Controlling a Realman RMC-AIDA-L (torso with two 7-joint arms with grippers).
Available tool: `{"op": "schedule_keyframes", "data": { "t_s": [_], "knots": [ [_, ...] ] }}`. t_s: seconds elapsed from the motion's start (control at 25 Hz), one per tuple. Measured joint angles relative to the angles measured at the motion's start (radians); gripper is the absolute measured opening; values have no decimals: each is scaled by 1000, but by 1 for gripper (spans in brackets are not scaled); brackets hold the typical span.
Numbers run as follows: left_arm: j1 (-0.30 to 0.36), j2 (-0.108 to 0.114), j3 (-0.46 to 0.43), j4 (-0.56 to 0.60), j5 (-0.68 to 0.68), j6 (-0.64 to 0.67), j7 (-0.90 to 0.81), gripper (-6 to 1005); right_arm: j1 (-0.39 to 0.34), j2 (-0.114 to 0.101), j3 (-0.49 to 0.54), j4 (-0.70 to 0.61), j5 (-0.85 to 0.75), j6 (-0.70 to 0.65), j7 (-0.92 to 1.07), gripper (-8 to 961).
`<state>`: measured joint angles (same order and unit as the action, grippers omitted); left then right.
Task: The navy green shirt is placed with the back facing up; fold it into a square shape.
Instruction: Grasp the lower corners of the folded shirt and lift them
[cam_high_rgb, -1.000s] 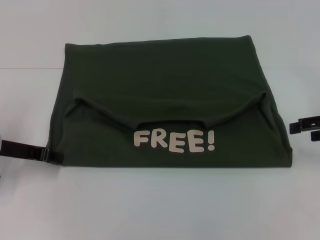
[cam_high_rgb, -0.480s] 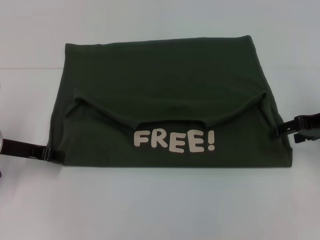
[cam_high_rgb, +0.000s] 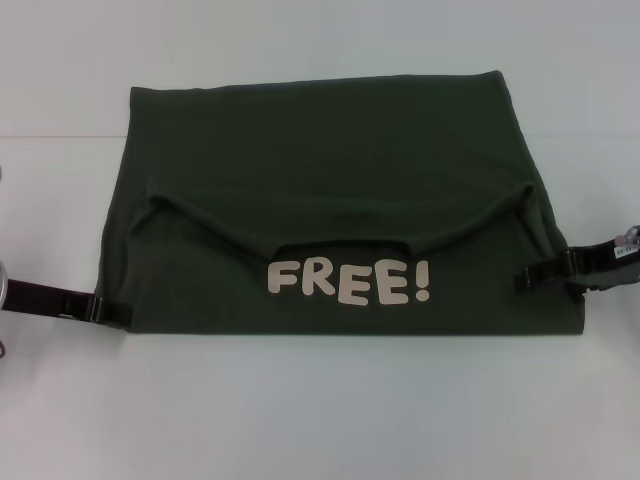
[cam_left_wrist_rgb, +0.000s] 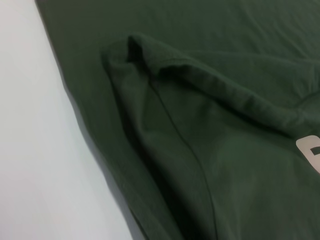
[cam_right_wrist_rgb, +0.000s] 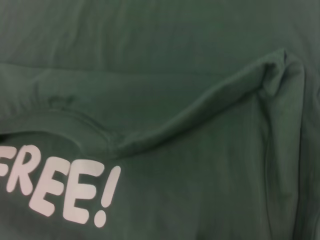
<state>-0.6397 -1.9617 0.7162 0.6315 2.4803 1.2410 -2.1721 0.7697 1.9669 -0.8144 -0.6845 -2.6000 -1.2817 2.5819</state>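
Olive-green cotton fills the middle of the white worktop (cam_high_rgb: 320, 410): the shirt (cam_high_rgb: 330, 150) lies flat, partly folded into a wide block. Its sleeves and shoulders are turned in over the body, so their edges run as a shallow V down to the collar. Just below the collar, cream block letters read "FREE!" (cam_high_rgb: 349, 283), right way up in the head view. The right wrist view shows the same word, its first letter cut off at the frame edge, beside a raised fold of fabric.

At the near left corner of the shirt, the left pincer (cam_high_rgb: 112, 311) lies low at the hem, touching the cloth; whether its fingers are spread or pressed together cannot be told. On the opposite side, the right pincer (cam_high_rgb: 535, 275) reaches over the shirt's right edge, level with the lettering; its grip cannot be told either.
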Motion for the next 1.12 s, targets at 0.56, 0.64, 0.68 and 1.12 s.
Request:
{"op": "schedule_keyframes", "data": {
  "t_s": [0.56,0.64,0.68,1.12],
  "knots": [
    [0,-1,-1,2,0,0,0,63,3,9,-18,37,0,27,-2,900],
    [0,-1,-1,3,0,-1,0,64,3,10,-21,37,0,27,-3,900],
    [0,-1,-1,4,0,-1,0,64,3,10,-21,37,1,27,-3,899],
    [0,-2,-3,5,0,0,0,67,2,13,-14,37,9,15,-12,899]
  ]
}}
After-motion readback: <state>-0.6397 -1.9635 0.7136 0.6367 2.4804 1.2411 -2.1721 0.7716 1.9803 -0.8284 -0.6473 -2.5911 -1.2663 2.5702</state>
